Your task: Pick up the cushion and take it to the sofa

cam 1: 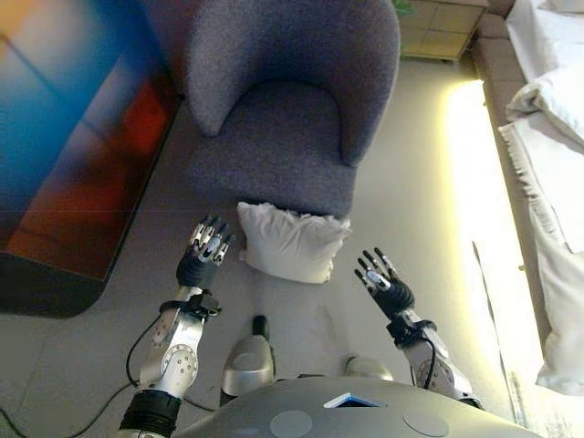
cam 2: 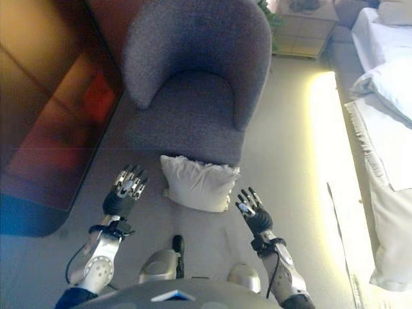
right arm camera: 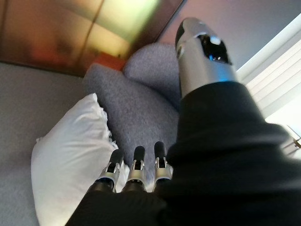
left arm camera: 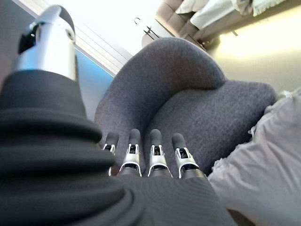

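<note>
A white cushion (cam 1: 292, 242) with a frilled edge lies on the floor, leaning against the front of a grey armchair (cam 1: 283, 100). My left hand (cam 1: 206, 251) is open, fingers straight, a little to the cushion's left and apart from it. My right hand (cam 1: 383, 285) is open, fingers spread, a little to the cushion's right and apart from it. The cushion also shows in the left wrist view (left arm camera: 263, 165) and in the right wrist view (right arm camera: 70, 155), past the straight fingers. Neither hand holds anything.
A dark glossy panel (cam 1: 73, 137) stands along the left. A bed with white bedding (cam 1: 552, 137) runs along the right, with a lit strip of floor (cam 1: 470, 182) beside it. A low tiled unit (cam 1: 447, 23) stands behind the armchair.
</note>
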Controlling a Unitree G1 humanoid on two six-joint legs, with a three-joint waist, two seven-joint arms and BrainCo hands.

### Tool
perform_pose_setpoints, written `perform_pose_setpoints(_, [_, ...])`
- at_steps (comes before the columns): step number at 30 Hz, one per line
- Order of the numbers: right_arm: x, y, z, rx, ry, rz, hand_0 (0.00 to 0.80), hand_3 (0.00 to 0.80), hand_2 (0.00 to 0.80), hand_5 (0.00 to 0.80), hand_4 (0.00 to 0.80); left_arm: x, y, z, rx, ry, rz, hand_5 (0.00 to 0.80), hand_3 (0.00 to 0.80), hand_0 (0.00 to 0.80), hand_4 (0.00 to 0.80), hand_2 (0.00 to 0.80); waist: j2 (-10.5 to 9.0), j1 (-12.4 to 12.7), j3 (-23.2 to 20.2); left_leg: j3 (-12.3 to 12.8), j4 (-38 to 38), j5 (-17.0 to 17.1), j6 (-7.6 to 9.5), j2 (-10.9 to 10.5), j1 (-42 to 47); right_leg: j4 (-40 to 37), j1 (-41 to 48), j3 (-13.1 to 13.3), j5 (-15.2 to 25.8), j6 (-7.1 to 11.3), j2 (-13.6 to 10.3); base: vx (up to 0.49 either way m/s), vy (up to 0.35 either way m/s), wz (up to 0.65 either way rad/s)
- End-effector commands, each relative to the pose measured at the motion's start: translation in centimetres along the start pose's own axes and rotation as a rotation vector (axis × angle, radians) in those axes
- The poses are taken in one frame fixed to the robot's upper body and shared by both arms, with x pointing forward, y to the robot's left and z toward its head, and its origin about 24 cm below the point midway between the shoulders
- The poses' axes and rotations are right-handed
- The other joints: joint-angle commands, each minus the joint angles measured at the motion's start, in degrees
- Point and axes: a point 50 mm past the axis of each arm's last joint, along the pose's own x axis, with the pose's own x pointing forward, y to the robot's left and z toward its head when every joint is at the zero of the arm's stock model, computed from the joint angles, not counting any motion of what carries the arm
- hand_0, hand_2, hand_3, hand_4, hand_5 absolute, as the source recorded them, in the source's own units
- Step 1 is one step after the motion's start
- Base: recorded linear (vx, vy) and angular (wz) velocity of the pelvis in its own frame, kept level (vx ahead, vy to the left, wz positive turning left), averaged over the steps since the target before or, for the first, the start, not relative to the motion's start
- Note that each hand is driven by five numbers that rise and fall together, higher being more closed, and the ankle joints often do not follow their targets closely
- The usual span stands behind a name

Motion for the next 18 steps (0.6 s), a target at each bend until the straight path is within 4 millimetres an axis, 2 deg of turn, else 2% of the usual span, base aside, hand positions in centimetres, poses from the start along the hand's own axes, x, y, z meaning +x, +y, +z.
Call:
perform_pose_setpoints(1, [-0.4,0.6,1.7,-0.049,-0.091,0.031,0.0,0.0,0.0,0.0,0.0,-0.5,-0.2,1.2,0.039,-0.045,-0.052,0.0,0.0,0.0,0.0,0.0,-0.19,0.97,-3.26,-2.82,-0.71,1.16,2.46,1.14,-6.0,7.98,0.48,-1.11,4.71,0.79,-2.67,0.188,0.212,0.03])
perform_pose_setpoints(3, [-0.2,0.7,1.7,-0.043,-0.099,0.034,0.0,0.0,0.0,0.0,0.0,-0.4,-0.3,1.3,0.044,-0.047,-0.06,0.0,0.0,0.0,0.0,0.0,-0.44,1.09,-3.55,-2.12,1.11,-0.73,4.0,-0.28,-6.23,10.54,-0.54,-0.96,7.16,0.57,-4.47,0.164,0.215,-0.02])
perform_pose_setpoints(6, [-0.1,0.8,1.5,-0.032,-0.113,0.013,0.0,0.0,0.0,0.0,0.0,-0.1,-0.5,1.2,0.058,-0.03,-0.078,0.0,0.0,0.0,0.0,0.0,-0.58,1.41,-4.07,-1.14,2.55,-2.73,6.21,-2.66,-5.95,16.5,-2.66,-0.8,12.98,0.27,-7.46,0.155,0.238,-0.04])
perform_pose_setpoints(8, [-0.2,0.7,1.2,-0.013,-0.122,-0.009,0.0,0.0,0.0,0.0,0.0,-0.1,-0.5,0.9,0.075,-0.007,-0.082,0.0,0.0,0.0,0.0,0.0,-0.05,1.26,-4.33,-0.87,2.72,-4.01,7.93,-4.33,-4.73,24.35,-5.96,-0.04,16.52,-0.09,-9.02,0.159,0.288,-0.07])
perform_pose_setpoints(11, [-0.7,0.8,1.0,-0.013,-0.122,-0.027,0.0,0.0,0.0,0.0,0.0,-0.2,-0.5,0.7,0.071,0.002,-0.078,0.0,0.0,0.0,0.0,0.0,1.13,0.27,-3.83,-0.36,3.41,-6.06,9.65,-6.01,-2.36,36.31,-12.8,1.66,17.75,-1.08,-10.17,0.167,0.294,-0.02])
perform_pose_setpoints(12, [-1.0,0.6,0.9,-0.016,-0.118,-0.031,0.0,0.0,0.0,0.0,0.0,-0.3,-0.5,0.7,0.063,0.003,-0.074,0.0,0.0,0.0,0.0,0.0,1.11,-0.29,-3.3,-0.29,3.62,-7.44,9.6,-6.87,-0.68,39.57,-14.7,2.43,16.95,-0.64,-10.6,0.221,0.263,-0.04])
perform_pose_setpoints(16, [-1.2,0.3,0.8,-0.019,-0.118,-0.038,0.0,0.0,0.0,0.0,0.0,-0.1,-0.8,0.9,0.048,-0.015,-0.085,0.0,0.0,0.0,0.0,0.0,1.69,-1.57,-2.31,0.72,2.83,-8.05,9.13,-6.81,2.06,34.32,-17.96,0.42,14.49,-1.68,-8.56,0.154,0.058,-0.04])
perform_pose_setpoints(17, [-1.0,0.2,1.0,-0.018,-0.124,-0.038,0.0,0.0,0.0,0.0,0.0,0.2,-1.0,1.1,0.051,-0.024,-0.091,0.0,0.0,0.0,0.0,0.0,1.97,-1.98,-1.92,1.3,2.58,-7.18,8.97,-6.07,1.96,29.2,-19.19,-0.67,14.74,-2.67,-7.19,0.085,-0.085,-0.07])
perform_pose_setpoints(18, [-0.8,0.2,1.0,-0.016,-0.126,-0.036,0.0,0.0,0.0,0.0,0.0,0.3,-1.1,1.1,0.052,-0.031,-0.09,0.0,0.0,0.0,0.0,0.0,1.62,-2.32,-1.49,1.34,2.63,-7.55,8.59,-6.03,2.46,24.85,-19.71,-1.03,14.91,-2.36,-6.55,0.126,-0.152,-0.1])
